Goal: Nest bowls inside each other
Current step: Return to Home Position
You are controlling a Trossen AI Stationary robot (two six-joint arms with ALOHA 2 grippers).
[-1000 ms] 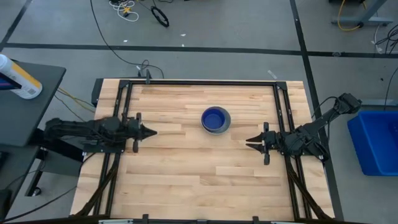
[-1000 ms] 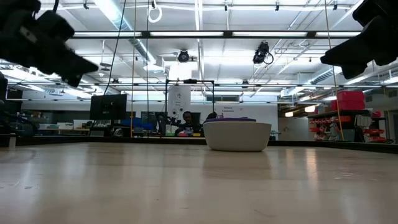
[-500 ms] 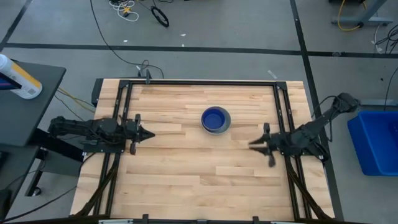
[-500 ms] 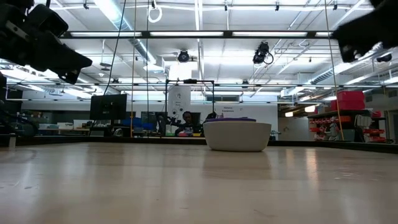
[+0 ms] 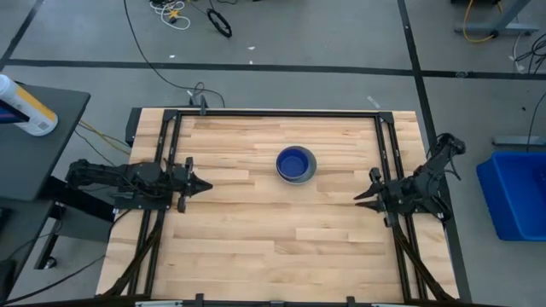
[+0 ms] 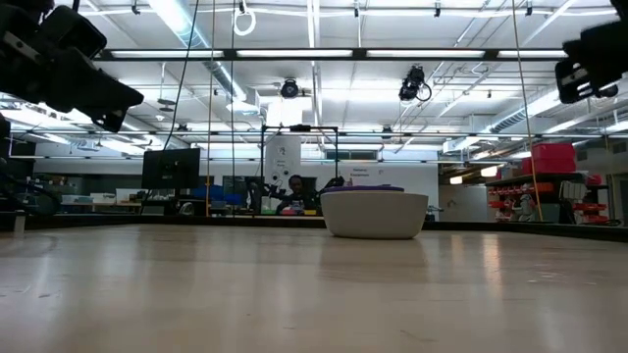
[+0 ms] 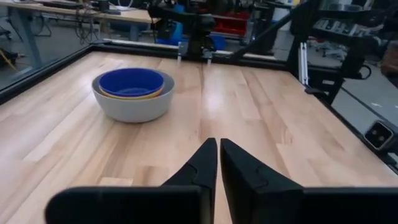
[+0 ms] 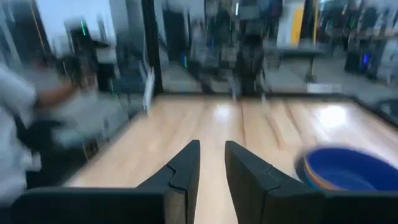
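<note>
The bowls stand nested in one stack at the table's middle. The grey bowl is outermost and rests on the wood by its base. The dark blue bowl is innermost, and a yellow rim shows just under it. The stack also appears in the low view and the right wrist view. My left gripper hovers near the left rail, shut and pointing at the stack. My right gripper hovers near the right rail, open, with nothing between its fingers.
Black frame rails run along the table's left and right sides. A blue bin stands off the table to the right. A white bottle lies on a dark side table to the left. Bare wood surrounds the stack.
My right gripper has drawn back from the stack toward the table's right edge and swung a little about, its arm folding back over the rail. The stack of bowls has stayed where it was.
</note>
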